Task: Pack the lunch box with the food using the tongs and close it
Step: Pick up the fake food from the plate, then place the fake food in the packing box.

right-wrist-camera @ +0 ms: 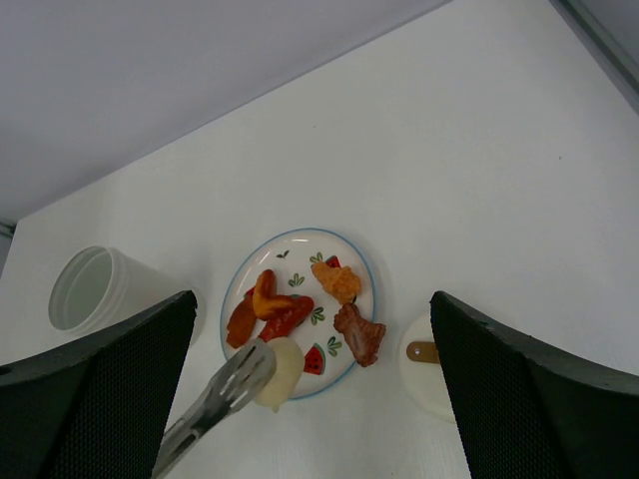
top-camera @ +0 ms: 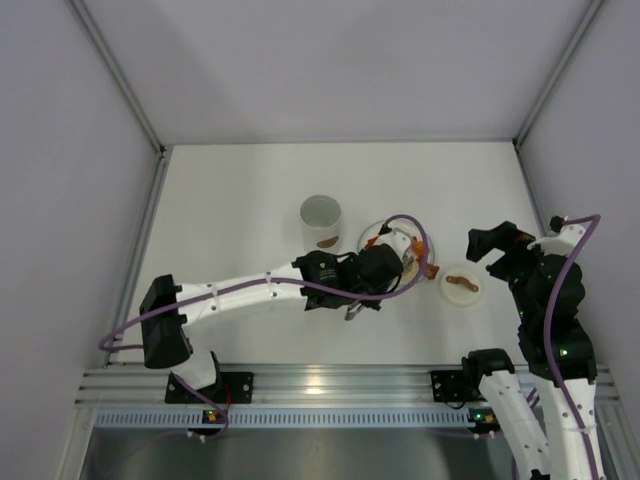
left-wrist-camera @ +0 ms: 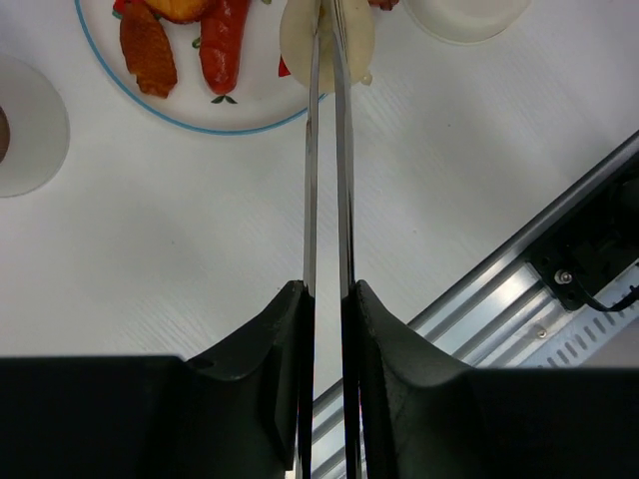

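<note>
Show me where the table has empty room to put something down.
The far table behind the cup and plate is bare, and so is the left side beside the cup. The middle is crowded: cup, plate and lid sit close, with tongs over the plate.

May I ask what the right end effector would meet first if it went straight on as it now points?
Most likely a wall beyond the table: the open right end effector points nearly level, well above the plate of food. The tongs lie below that line; depth is unclear.
</note>
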Controlling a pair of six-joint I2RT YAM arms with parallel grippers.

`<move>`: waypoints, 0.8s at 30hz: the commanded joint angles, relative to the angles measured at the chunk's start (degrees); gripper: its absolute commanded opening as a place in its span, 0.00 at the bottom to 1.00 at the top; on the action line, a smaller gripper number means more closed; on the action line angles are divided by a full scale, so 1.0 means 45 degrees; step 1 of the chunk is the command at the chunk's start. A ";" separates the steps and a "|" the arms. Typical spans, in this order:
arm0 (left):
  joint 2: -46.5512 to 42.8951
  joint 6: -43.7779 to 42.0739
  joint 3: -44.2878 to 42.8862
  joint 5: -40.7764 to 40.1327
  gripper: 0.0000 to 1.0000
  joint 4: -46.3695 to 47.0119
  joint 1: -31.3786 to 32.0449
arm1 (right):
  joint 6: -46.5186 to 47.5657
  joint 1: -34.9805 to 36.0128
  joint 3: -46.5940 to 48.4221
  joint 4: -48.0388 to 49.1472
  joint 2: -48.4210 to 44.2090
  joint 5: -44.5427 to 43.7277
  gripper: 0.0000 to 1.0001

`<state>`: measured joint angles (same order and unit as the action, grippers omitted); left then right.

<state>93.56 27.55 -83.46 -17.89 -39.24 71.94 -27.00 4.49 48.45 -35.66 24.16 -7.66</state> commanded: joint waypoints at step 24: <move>-0.3759 0.0070 -0.0399 -0.3076 0.19 -0.1223 -0.3719 | 0.0063 -0.0197 0.0504 -0.0123 0.0295 0.0355 0.99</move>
<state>80.25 28.60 -86.21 -32.97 -47.83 58.06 -27.07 4.49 48.49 -35.66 25.21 -6.35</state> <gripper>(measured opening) 0.295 0.993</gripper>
